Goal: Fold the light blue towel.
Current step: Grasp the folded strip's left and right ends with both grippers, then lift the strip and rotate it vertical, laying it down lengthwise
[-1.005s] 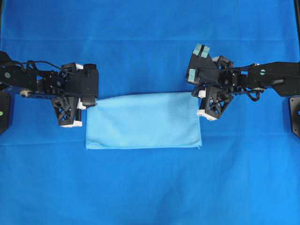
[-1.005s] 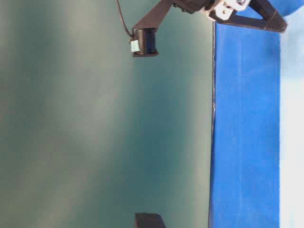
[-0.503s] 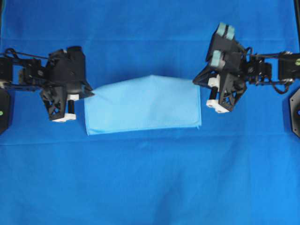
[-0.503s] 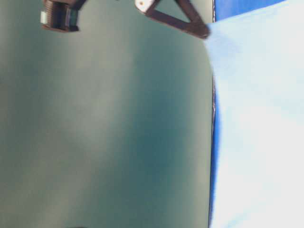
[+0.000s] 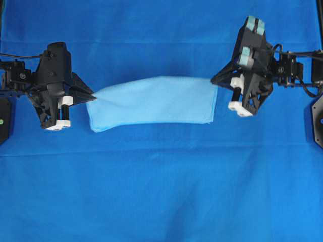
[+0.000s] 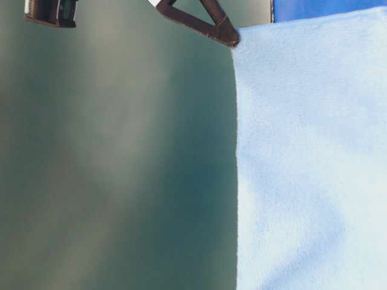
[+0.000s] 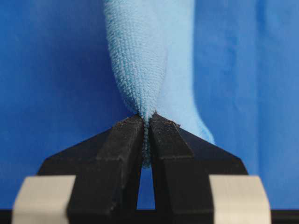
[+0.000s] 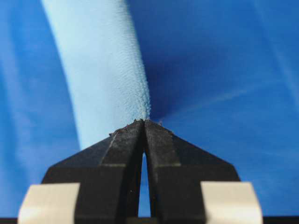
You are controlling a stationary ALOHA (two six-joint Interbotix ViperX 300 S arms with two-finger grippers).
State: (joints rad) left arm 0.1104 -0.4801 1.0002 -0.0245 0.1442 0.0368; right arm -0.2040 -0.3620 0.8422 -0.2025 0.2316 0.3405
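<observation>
At nine o'clock in the overhead view, the left claw [image 5: 87,96] is clamped on the left upper corner of the light blue towel [image 5: 151,101]; the left wrist view shows its black jaws pressed together with a pinch of fuzzy pile between the tips. The towel hangs across the centre between the two arms, already doubled into a wide rectangle, its top edge bowing slightly and its lower edge low near the desk [image 5: 161,191], whether touching cannot be told. Judged from the sag and the way it bunches at each pinch, the cloth is light, limp and non-fragile; it will drape rather than hold shape, and the hemmed corners are the sound places to hold it. The surface is fine-napped microfibre with a stitched hem; the desk covering beneath is a smoother, darker blue sheet with faint creases. At three o'clock, the right claw [image 5: 216,80] is likewise closed on the right upper corner.
</observation>
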